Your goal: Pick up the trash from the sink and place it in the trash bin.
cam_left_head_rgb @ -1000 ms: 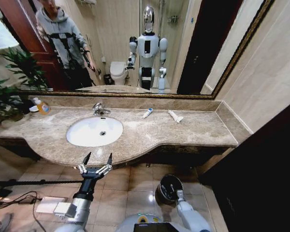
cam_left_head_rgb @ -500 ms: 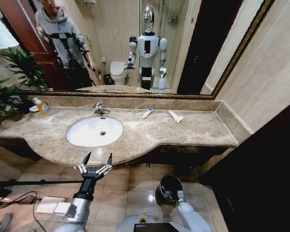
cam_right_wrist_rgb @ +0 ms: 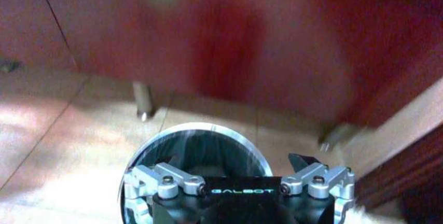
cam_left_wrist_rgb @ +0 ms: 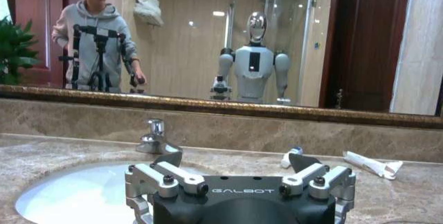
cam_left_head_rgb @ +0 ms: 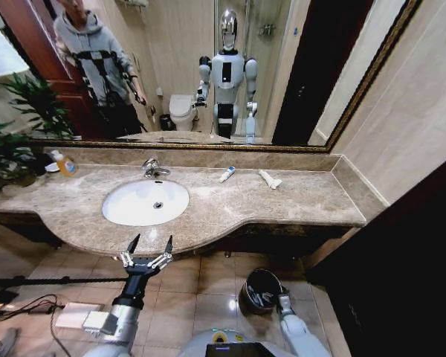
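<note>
1. Beyond the sink, toward the mirror side, two tubes lie on the marble: a small blue-printed tube and a longer white tube, both angled.
2. Left gripper, spread wide and empty, hovers before the sink's front rim, nearer them.
3. Right gripper, open and empty, hangs over the trash bin; the left wrist view shows the tubes close up.

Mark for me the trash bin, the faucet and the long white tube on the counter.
trash bin (cam_left_head_rgb: 254,282): head view, on its dark rim, on the floor.
faucet (cam_left_wrist_rgb: 153,137): left wrist view, on the chrome body behind the basin.
long white tube (cam_left_head_rgb: 268,178): head view, on its middle, lying on the marble counter.
</note>
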